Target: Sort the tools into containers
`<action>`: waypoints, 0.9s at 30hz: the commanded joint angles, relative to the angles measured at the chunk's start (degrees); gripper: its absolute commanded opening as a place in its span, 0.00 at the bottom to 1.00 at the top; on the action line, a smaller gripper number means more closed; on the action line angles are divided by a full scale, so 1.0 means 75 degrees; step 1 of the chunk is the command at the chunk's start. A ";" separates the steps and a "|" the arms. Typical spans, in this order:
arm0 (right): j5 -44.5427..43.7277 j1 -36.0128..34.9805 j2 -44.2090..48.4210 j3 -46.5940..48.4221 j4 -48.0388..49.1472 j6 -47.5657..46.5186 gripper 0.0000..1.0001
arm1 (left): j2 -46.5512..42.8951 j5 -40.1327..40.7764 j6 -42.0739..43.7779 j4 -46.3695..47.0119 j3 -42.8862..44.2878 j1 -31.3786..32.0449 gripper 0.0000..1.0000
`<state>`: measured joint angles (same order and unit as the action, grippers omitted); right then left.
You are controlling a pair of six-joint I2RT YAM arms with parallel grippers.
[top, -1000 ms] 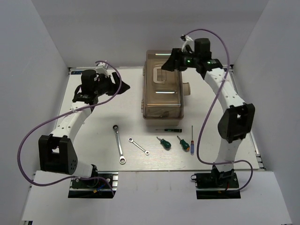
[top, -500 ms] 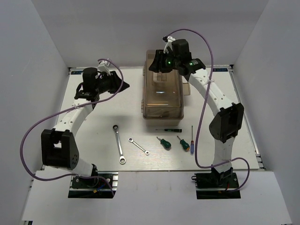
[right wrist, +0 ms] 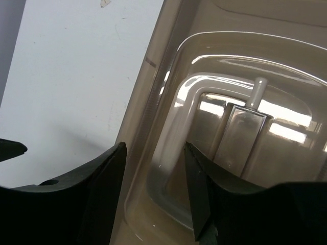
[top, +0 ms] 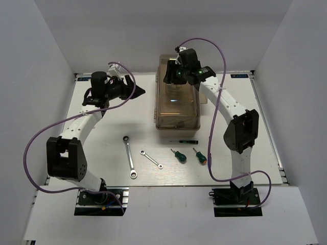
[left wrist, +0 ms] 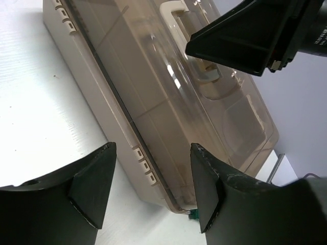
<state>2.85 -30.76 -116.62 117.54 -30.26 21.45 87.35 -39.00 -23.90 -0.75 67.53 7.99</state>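
Lying along the near strip of the white table (top: 102,132), the long silver metal wrench (top: 130,156), the short silver wrench (top: 152,158) and the two stubby green-handled screwdrivers (top: 179,155) (top: 199,155) sit just where they did a second ago. The thin blue-handled screwdriver cannot be picked out from above. Just behind them, the slim dark pen-like tool (top: 183,141) rests against the front foot of the rectangular beige toolbox with its translucent brownish lid (top: 176,109), which is down. What has changed is farther back. The right gripper (right wrist: 154,148) has swung in from the box's far right corner and now hovers over the far end of the lid, above the pale moulded handle (right wrist: 171,122); its fingers stand apart and clasp nothing. The left gripper (left wrist: 153,148) has edged a little closer to the box's left wall, also spread wide and empty, aimed at the lid seam. This looks like the approach to opening the box. No tool is sorted yet, and the closed lid is the obstacle: the compartments under it cannot be reached until it is raised. The wrenches lie flat on the table, so they will likely be awkward to pinch.
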 commanded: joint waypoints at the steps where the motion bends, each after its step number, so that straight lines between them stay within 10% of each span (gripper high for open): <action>1: -0.0626 -0.0058 -0.0084 0.0278 -0.0125 0.0186 0.56 | 0.0048 -0.0272 0.0058 0.0299 0.0324 0.0025 0.70; 27: 0.1950 0.0469 -0.0658 0.0524 0.0015 0.2132 0.40 | 0.0821 -0.0810 -0.0070 0.0580 0.1472 0.0025 0.71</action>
<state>12.01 -27.00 -119.48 119.61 -32.01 34.72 92.51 -42.35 -23.40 1.37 75.26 7.99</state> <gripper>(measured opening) 0.413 0.710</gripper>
